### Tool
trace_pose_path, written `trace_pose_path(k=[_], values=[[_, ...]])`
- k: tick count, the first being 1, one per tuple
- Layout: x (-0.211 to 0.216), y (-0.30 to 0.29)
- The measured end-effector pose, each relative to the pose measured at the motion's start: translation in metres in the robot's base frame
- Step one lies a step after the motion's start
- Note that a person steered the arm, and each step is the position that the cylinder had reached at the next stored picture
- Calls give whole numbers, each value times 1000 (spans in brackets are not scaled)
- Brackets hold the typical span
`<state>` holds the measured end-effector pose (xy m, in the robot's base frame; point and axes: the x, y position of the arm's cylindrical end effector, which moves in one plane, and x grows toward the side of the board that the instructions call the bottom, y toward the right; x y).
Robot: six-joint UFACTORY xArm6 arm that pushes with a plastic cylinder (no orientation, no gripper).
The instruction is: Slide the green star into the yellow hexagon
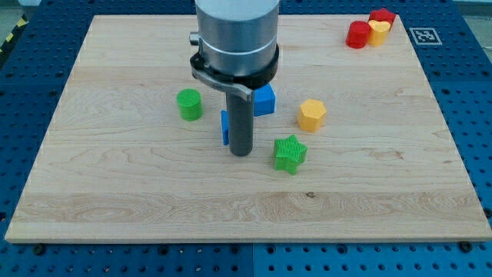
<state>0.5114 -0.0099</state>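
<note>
The green star (290,153) lies on the wooden board (115,200), a little right of centre. The yellow hexagon (312,114) sits above and to the right of the star, with a small gap between them. My tip (241,153) rests on the board just left of the green star, a short gap away. The rod hides part of a blue block (224,127) just left of it.
A blue cube (264,99) sits behind the rod, above the star. A green cylinder (189,105) stands at the left. At the view's top right corner, a red cylinder (357,35), a yellow heart (377,31) and a red block (382,15) cluster together.
</note>
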Motion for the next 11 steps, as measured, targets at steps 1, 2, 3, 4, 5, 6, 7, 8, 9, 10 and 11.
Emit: trace_pose_path(k=[1,2,3,4,5,6,7,8,9,10,11], values=[[36,17],[34,24],[33,26],[31,41],[18,62],[17,66],[27,66],[11,64],[-22,60],[-40,60],[-56,60]])
